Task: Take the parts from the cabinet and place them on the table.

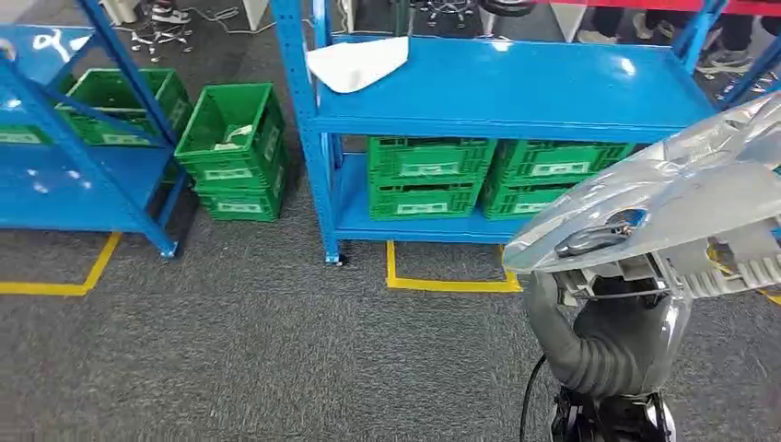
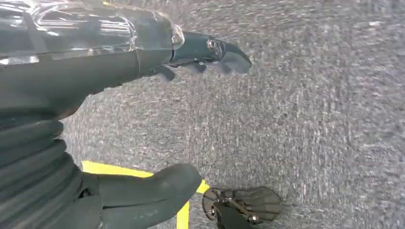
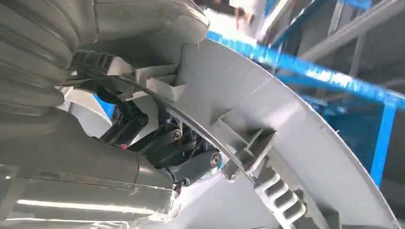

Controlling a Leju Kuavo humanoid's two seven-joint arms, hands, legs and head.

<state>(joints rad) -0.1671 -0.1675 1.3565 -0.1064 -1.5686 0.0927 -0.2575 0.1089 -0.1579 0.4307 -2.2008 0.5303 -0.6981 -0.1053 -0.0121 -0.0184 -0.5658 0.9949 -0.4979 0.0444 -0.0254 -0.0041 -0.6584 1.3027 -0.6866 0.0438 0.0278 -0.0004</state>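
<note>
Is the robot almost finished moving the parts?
Partly. Done: one big silver part is off the blue shelf and up in the right robot hand. In hand: carrying it. Left: setting it on the table, which isn't in sight. The left robot hand holds nothing, hanging over the carpet.

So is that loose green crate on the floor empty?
Nearly empty: the green crate on the carpet holds just a small pale item on its bottom; what it is, I cannot tell.

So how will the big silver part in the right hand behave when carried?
The silver part looks like a thin moulded shell with ribs, so probably stiff and light for its size. Its glossy wrapping may be slippery. It overhangs the right hand widely, so it may tilt.
</note>
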